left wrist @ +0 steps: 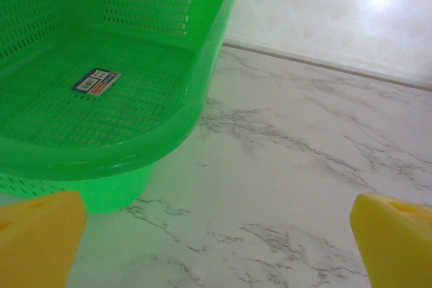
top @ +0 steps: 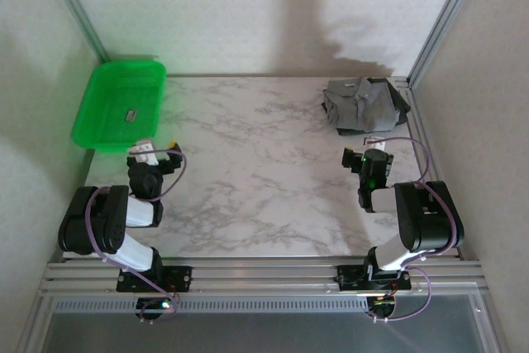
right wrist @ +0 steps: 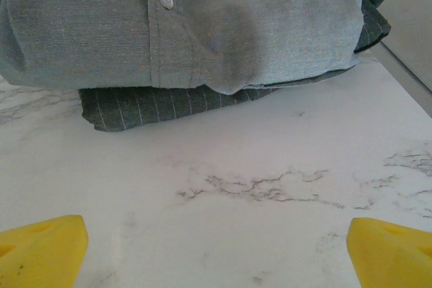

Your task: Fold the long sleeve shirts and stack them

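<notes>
Grey cloth button-up shirt (right wrist: pixel 88 25) tops darker striped charcoal shirt (right wrist: pixel 148 109) at marble table's (top: pixel 264 179) far-right edge; left gripper (left wrist: pixel 216 241) and right gripper (right wrist: pixel 216 247) fingers apart above bare tabletop.

I note a green perforated tray (top: pixel 111 93) at ten o'clock on my white marble table (top: pixel 264 188). A small label (left wrist: pixel 96 80) lies flat on the tray's floor.

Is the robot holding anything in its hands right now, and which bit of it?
Nothing is held. The left gripper and the right gripper are both open over bare table. The shirts lie untouched ahead of the right gripper.
</notes>
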`<state>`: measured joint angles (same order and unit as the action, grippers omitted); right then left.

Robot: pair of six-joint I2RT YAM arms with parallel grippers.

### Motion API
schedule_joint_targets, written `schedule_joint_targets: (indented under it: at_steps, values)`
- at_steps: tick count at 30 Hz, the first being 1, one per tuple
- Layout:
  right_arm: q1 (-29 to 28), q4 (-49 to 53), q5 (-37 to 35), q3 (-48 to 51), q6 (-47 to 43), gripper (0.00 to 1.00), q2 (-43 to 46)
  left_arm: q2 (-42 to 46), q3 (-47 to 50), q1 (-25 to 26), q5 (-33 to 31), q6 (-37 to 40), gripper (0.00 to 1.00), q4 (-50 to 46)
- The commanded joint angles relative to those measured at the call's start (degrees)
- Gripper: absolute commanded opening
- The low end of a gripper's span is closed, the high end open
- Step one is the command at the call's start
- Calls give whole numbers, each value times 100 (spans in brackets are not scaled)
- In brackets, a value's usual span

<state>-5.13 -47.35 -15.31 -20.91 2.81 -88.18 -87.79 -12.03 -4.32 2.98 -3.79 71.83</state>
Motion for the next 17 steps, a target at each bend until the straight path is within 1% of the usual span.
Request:
schedule_joint_targets:
  at_steps: [1, 17]
  values:
    - [-5, -146, 6, -82, 95, 99, 29, -8, -90, 38, -114, 72, 100, 174]
    - [3, -147, 2, -80, 97, 99, 29, -4, -89, 38, -114, 72, 100, 176]
